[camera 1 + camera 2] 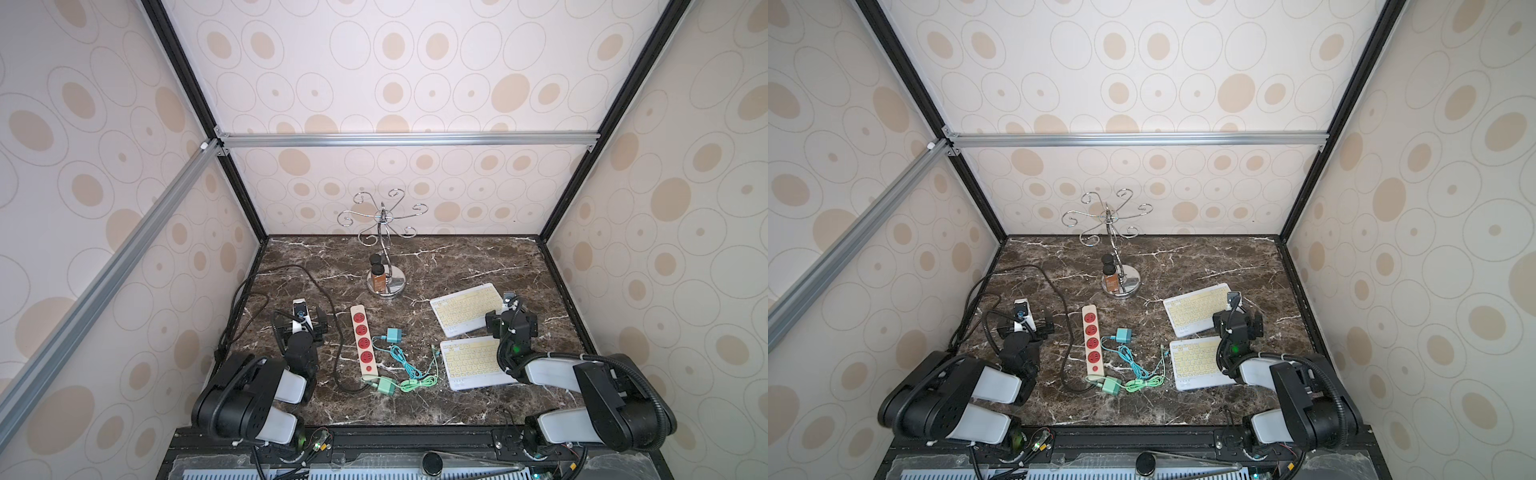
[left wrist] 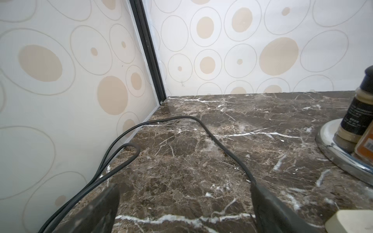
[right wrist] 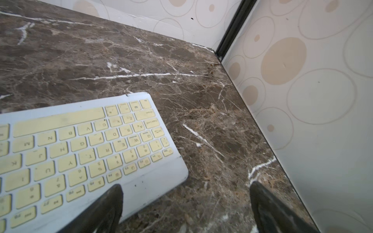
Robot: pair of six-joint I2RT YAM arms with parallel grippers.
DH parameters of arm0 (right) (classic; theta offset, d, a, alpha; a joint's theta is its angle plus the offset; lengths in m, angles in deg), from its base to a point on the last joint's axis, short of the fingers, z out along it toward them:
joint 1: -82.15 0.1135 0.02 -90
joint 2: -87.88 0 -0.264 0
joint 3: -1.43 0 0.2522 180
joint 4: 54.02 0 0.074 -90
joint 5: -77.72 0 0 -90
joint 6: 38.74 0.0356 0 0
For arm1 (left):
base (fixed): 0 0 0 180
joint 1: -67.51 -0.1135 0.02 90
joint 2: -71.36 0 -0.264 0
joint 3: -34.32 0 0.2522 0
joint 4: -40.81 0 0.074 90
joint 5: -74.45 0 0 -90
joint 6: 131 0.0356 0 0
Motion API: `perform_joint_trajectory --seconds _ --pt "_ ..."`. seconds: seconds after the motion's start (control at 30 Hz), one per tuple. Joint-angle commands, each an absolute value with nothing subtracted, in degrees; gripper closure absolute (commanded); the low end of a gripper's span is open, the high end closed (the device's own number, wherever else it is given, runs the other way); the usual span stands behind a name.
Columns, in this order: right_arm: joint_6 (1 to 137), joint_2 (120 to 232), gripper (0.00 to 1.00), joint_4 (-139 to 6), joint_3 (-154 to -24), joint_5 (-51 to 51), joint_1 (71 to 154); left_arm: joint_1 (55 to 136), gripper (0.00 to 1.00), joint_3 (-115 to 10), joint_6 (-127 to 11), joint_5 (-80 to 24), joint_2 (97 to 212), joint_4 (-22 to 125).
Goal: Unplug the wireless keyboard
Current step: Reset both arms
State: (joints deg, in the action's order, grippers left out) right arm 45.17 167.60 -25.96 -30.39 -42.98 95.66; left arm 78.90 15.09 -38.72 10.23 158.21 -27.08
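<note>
Left claw (image 1: 300, 321): released, jaws spread wide, nothing between them. It sits at the lower left of the table (image 1: 457, 257) in both top views, left of the power strip (image 1: 364, 338). The left wrist view shows its fingers (image 2: 268, 207) low over bare marble, with a black cable (image 2: 212, 133) ahead.

Right claw (image 1: 512, 316): likewise released and holding nothing. It sits at right of centre, over the right edge of the far keyboard (image 1: 463, 309). In the right wrist view one finger (image 3: 109, 207) overlaps that keyboard's corner.

The near keyboard (image 1: 471, 361) lies flat just below the far one in frame, partly under the right arm.

A green cable (image 1: 419, 381) runs from a green charger (image 1: 386, 387) at the strip's lower end to a tip just beside the near keyboard's left edge; whether it is connected cannot be told. A teal charger (image 1: 393, 335) and teal cable (image 1: 401, 359) lie between strip and keyboards, with neither charger in a socket
</note>
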Motion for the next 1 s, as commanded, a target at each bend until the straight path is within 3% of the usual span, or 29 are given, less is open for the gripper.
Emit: perform_joint_trajectory --seconds 0.0,0.1,0.3,0.47,0.97 --pt "43.3 167.3 0.04 -24.0 -33.6 -34.6 94.5 77.3 0.00 12.7 -37.8 7.1 157.7 -30.1" --pt "46.5 167.7 0.03 -18.4 -30.6 -24.7 90.5 74.8 0.00 12.7 -39.2 2.7 160.0 -32.1" --pt "50.3 176.0 0.01 -13.0 -31.9 -15.0 84.6 72.8 0.00 9.7 -40.4 0.5 162.8 -29.0" --pt "53.1 175.6 0.00 -20.4 -35.2 -21.8 84.4 72.0 0.00 8.6 -42.1 0.7 162.0 -25.3" --pt "51.6 175.8 0.00 -21.4 -35.9 -22.5 85.5 71.9 0.00 9.0 -41.8 0.6 162.2 -26.5"
